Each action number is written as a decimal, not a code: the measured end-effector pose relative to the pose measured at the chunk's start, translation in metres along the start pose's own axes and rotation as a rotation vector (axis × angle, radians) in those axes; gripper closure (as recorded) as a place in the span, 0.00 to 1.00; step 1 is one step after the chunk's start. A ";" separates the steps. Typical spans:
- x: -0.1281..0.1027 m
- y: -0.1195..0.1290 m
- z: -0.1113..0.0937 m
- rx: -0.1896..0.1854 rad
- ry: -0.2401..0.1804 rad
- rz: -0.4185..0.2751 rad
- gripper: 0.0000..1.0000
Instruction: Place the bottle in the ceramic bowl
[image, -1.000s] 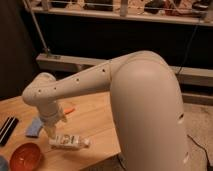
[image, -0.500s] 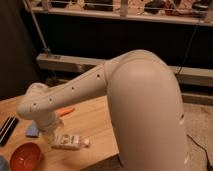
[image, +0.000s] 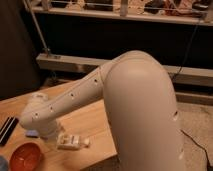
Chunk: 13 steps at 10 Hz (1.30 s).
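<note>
The bottle (image: 71, 142) lies on its side on the wooden table (image: 95, 125), its white cap pointing right. The orange-red ceramic bowl (image: 26, 156) sits at the front left, a short way from the bottle. My white arm reaches down from the right, with its wrist low over the table. The gripper (image: 53, 140) hangs under the wrist at the bottle's left end and stands open, mostly hidden by the wrist. The bottle rests on the table.
A blue sponge (image: 31, 133) lies just behind the bowl, partly under the wrist. A dark flat object (image: 7, 129) sits at the table's left edge. The table's front edge runs close to the bottle. A railing and shelves stand behind.
The wrist and gripper have sunk lower and shifted left toward the bottle's left end. The bottle and bowl have not moved.
</note>
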 end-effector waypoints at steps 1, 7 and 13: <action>0.002 -0.001 0.007 -0.002 0.002 0.001 0.35; 0.013 -0.009 0.027 -0.005 0.010 0.018 0.35; 0.026 -0.044 0.039 -0.009 0.007 0.041 0.35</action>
